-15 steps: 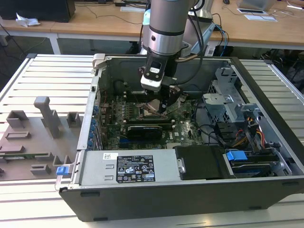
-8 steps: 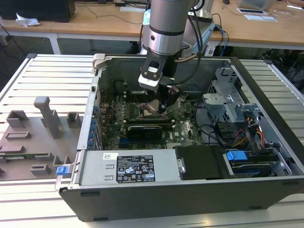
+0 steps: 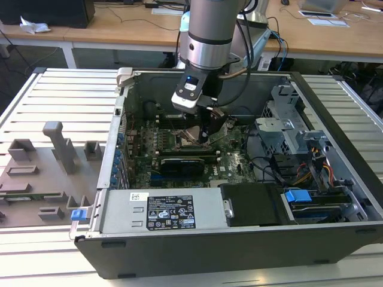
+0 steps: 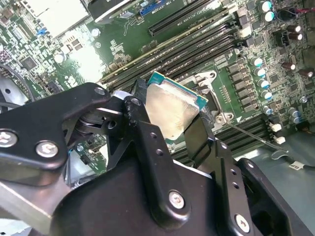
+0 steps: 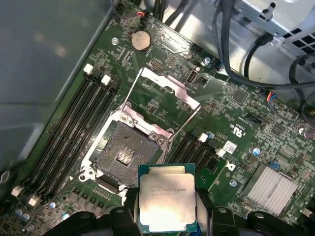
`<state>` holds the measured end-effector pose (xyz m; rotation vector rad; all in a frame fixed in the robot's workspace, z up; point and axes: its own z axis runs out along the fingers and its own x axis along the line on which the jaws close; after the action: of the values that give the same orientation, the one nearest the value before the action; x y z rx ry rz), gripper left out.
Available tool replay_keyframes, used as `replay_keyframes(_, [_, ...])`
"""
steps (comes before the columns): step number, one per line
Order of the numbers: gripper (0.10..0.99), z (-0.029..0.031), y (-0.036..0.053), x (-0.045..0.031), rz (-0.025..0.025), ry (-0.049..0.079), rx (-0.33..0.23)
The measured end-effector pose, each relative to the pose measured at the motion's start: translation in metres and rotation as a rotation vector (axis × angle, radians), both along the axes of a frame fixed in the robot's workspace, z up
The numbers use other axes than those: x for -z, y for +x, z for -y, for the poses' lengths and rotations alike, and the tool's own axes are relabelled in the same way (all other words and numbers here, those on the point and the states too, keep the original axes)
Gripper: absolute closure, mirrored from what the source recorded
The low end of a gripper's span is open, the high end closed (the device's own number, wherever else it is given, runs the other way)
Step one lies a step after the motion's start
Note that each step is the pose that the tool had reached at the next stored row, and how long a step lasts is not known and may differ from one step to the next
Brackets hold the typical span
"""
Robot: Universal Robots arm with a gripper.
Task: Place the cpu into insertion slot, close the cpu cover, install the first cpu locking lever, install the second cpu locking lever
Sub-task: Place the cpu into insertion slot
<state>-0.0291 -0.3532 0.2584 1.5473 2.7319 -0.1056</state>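
Silver-tan cpu, clamped between the jaws, hovers near the open insertion slot, so placing likely demands careful squaring.

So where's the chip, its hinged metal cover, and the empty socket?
cpu (image 5: 167, 199): first wrist view, middle of its metal top.
cpu cover (image 5: 170, 88): first wrist view, outer bar of the open frame.
socket (image 5: 123, 155): first wrist view, centre of its pin field.

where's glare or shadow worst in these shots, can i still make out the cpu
Second wrist view: glare whitens the cpu, held in the tool, and a patch of motherboard. First wrist view: even light, the cpu and the open socket plain. Exterior view: the case interior lies dim under the arm.
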Motion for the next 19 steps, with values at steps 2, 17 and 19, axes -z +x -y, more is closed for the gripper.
replay_keyframes(2, [0.541, 0.0000, 0.0000, 0.0000, 0.0001, -0.003, 0.023])
replay_keyframes(17, [0.541, 0.0000, 0.0000, 0.0003, 0.0000, -0.023, 0.160])
replay_keyframes(19, [0.541, 0.0000, 0.0000, 0.0003, 0.0000, -0.024, 0.171])
